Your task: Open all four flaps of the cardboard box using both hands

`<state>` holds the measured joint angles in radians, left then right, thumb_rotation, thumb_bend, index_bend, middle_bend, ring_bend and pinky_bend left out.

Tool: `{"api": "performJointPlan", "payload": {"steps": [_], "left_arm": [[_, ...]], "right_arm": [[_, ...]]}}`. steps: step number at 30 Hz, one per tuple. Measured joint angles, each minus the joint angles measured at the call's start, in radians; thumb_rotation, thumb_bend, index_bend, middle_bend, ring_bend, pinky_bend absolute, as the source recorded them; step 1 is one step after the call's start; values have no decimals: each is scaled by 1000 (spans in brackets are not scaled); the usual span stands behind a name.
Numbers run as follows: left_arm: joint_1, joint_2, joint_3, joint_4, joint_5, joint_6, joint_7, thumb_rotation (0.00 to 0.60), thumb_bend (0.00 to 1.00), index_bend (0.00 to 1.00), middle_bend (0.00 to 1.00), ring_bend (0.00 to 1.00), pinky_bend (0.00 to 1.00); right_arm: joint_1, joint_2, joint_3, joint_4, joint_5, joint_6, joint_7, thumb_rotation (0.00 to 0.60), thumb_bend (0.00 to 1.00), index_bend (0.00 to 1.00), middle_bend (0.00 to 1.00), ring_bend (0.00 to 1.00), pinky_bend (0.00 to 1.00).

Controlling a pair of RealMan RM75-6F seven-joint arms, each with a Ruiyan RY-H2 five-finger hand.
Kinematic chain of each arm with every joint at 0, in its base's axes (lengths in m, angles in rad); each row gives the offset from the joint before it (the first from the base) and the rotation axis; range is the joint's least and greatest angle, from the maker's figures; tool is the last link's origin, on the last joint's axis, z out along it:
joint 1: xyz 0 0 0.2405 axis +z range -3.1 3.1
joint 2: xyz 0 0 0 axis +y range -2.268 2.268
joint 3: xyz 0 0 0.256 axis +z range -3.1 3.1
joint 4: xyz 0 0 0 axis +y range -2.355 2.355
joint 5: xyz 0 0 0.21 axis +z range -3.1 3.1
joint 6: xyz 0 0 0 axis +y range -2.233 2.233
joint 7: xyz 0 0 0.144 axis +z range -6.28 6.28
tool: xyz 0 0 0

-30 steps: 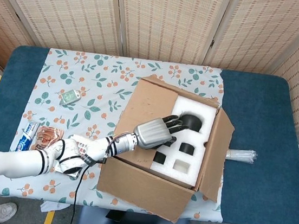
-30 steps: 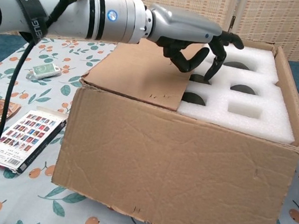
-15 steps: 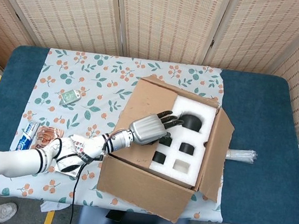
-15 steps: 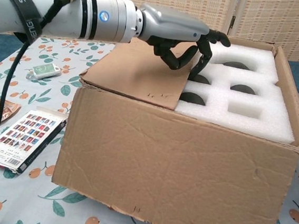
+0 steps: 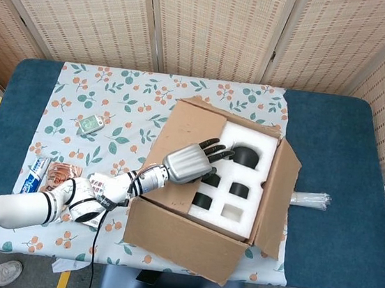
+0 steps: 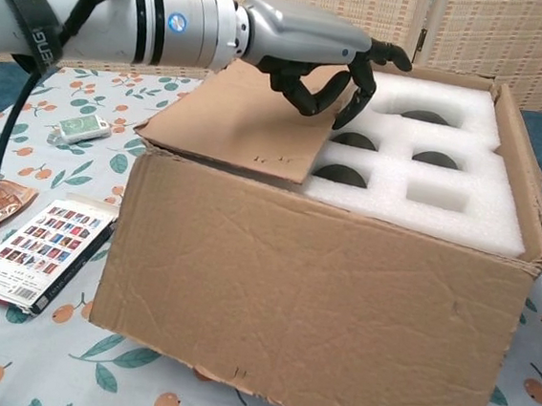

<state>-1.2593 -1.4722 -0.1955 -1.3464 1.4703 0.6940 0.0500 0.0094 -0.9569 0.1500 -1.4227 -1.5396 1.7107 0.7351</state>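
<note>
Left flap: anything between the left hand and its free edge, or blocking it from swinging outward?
Nothing visible. The left hand has its fingers curled right at the free edge of the left flap, over the foam insert. Left of the cardboard box, only flat items lie on the tablecloth.

Not much to read here tbh. The only letters I can make out are white ones on the black strap wrapped around the left arm in the chest view, looks like "SHE" before it gets cut off. The small flat box lying on the tablecloth has rows of tiny pictures and print, way too small to read. The toothpaste tube has lettering, but it's blurry.
</note>
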Motion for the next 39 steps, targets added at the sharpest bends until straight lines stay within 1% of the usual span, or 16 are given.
{"api": "performJointPlan", "payload": {"steps": [7,13,22,29,33,36,39], "left_arm": [[11,33,-13,-68,-44,18,101,600,1000,607,23,0,0],[22,61,-26,-141,-98,50,249,600,1000,619,23,0,0],[52,90,-40,-225,-207,140,481,600,1000,626,40,0,0],[78,88,-50,-272,-286,266,674,600,1000,632,53,0,0],[91,98,-57,-301,-315,309,725,600,1000,606,53,0,0],[101,107,-64,-318,-330,332,741,600,1000,553,53,0,0],[109,116,-69,-325,-341,348,749,600,1000,521,53,0,0]], "right_arm": [[0,0,-5,-9,-10,-1,-10,426,108,476,0,0,0],[1,0,-11,-15,-24,2,-17,427,108,476,0,0,0],[-1,-1,-16,-23,-36,10,-27,426,107,476,0,0,0],[5,0,-20,-25,-40,-1,-27,426,108,476,0,0,0],[10,0,-24,-26,-43,-10,-30,427,108,476,0,0,0],[12,0,-25,-28,-45,-13,-33,426,107,475,0,0,0],[12,0,-26,-30,-47,-11,-36,425,108,476,0,0,0]]}}
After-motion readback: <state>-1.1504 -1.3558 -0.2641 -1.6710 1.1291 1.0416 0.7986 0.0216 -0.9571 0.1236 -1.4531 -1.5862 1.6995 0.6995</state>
